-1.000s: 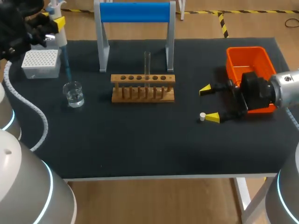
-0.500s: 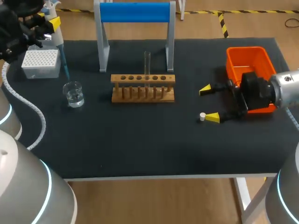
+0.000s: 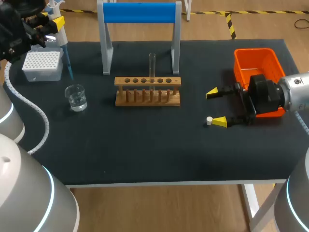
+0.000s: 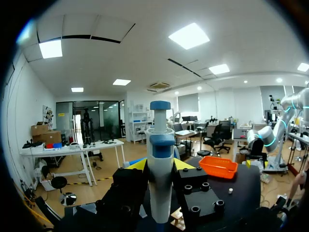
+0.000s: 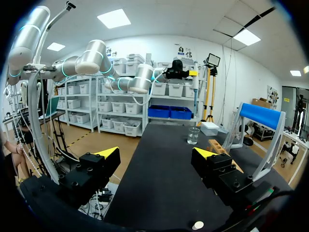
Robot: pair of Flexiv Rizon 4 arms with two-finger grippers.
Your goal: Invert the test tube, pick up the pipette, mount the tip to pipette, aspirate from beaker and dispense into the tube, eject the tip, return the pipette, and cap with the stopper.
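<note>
One pipette [image 3: 62, 36], one test tube [image 3: 152, 65], one beaker [image 3: 76, 97] and one stopper [image 3: 209, 121] are in the scene. There is also one tip box [image 3: 43, 65], one wooden rack [image 3: 147, 91], one orange bin [image 3: 257, 63] and one blue-topped stand [image 3: 139, 12]. Two grippers show: the left gripper [image 3: 50, 24] at far left, the right gripper [image 3: 216, 107] at right.

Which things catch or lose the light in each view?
Head view: beaker glints; the clear tube nearly vanishes against the dark mat. Left wrist view: pipette evenly lit, no glare. Right wrist view: white stopper stands out on the mat.
</note>
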